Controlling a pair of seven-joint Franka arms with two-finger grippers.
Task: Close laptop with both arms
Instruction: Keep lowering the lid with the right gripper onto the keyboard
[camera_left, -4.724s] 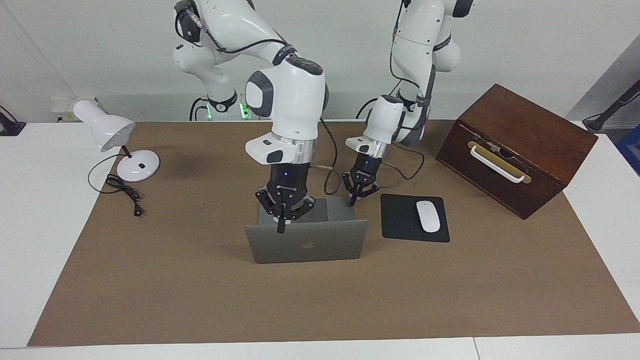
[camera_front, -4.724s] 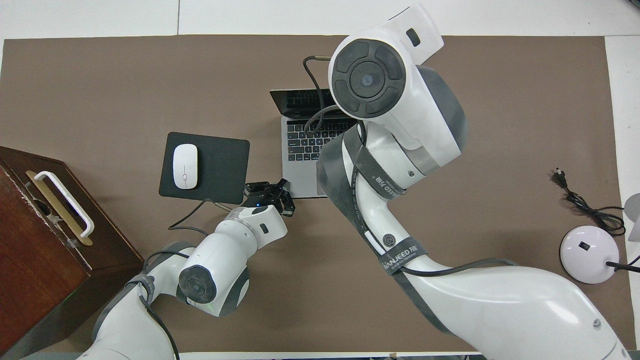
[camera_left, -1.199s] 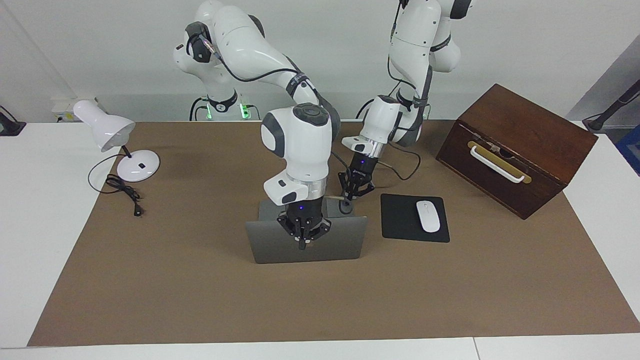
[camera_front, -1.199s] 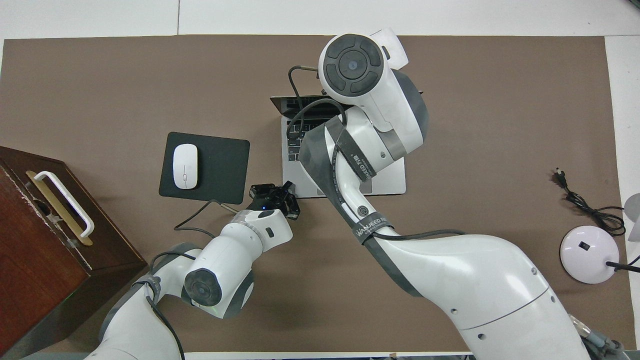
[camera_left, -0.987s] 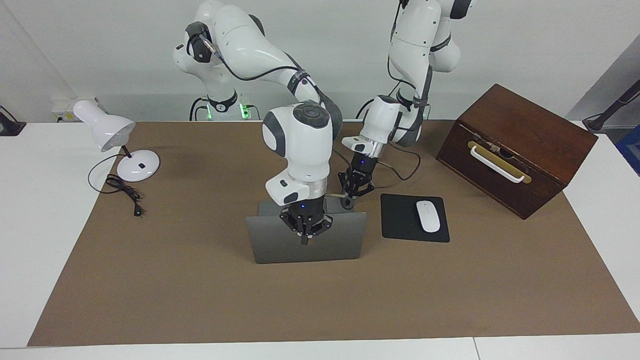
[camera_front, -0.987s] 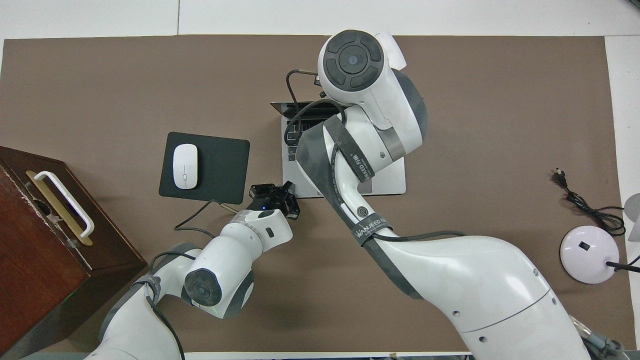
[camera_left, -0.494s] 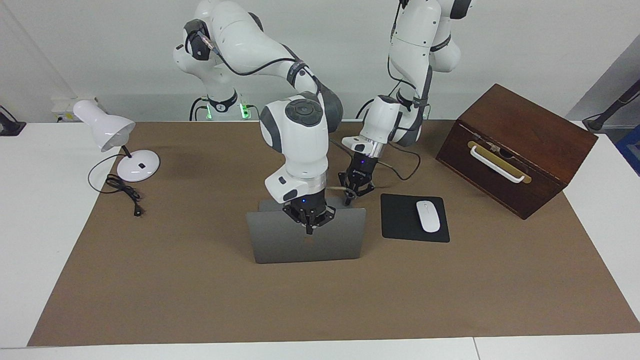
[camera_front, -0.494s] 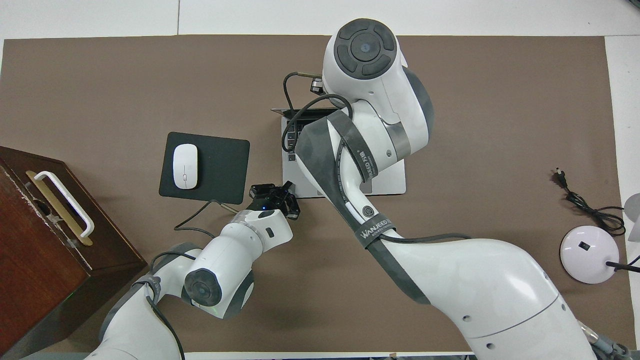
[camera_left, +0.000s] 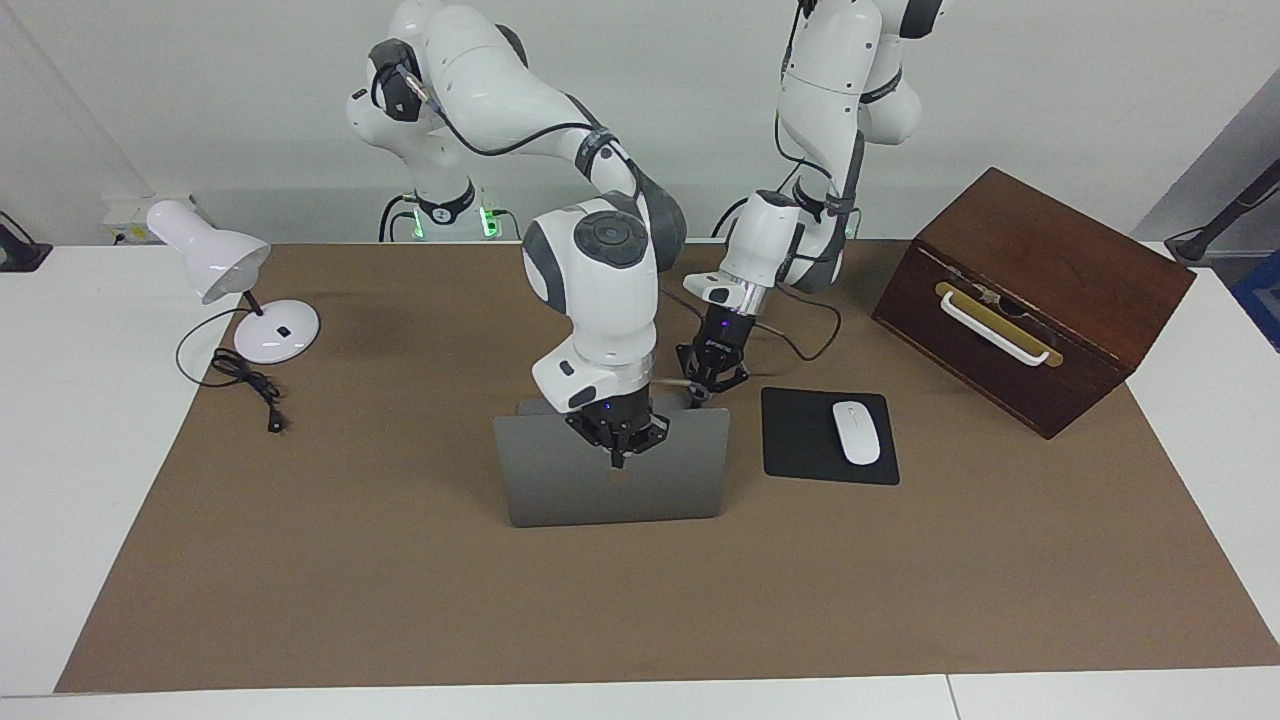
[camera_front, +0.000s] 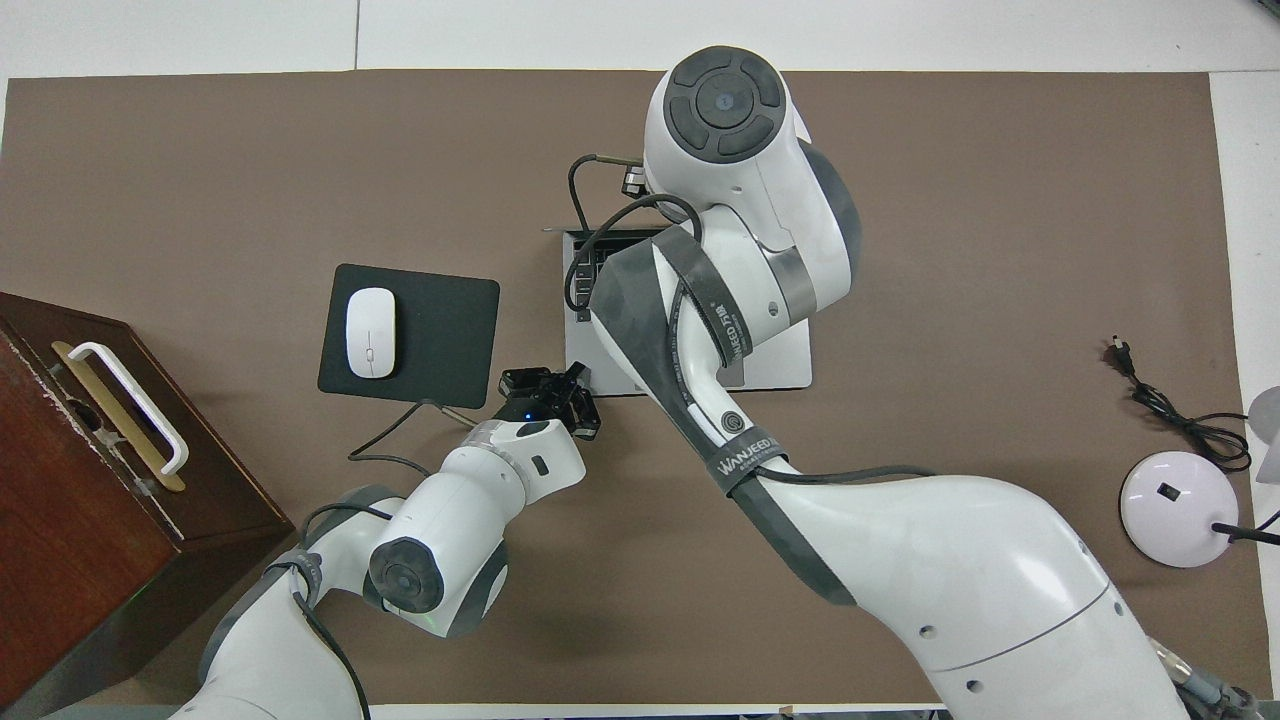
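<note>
Count: one laptop (camera_left: 610, 480), one mouse pad (camera_left: 827, 436) with one mouse (camera_left: 856, 432) on it, one wooden box (camera_left: 1030, 295), one lamp (camera_left: 232, 285), two arms.
Laptop: it sits mid-table on the brown mat (camera_left: 400, 600), beside the mouse pad. The lid stands about upright; in the overhead view only a narrow strip of keys (camera_front: 588, 275) shows.
Right arm: it reaches from its base over the laptop, the wrist pointing down. The right gripper (camera_left: 617, 462) has its fingers together, and the tip presses on the lid close to the upper edge.
Left arm: it bends low. The left gripper (camera_left: 696, 403) has its fingers together too, at the laptop corner nearest the mouse pad and the robots.
Change: the lid is more upright than a second ago, and the right gripper has moved with it. The left gripper stays in the same place.
</note>
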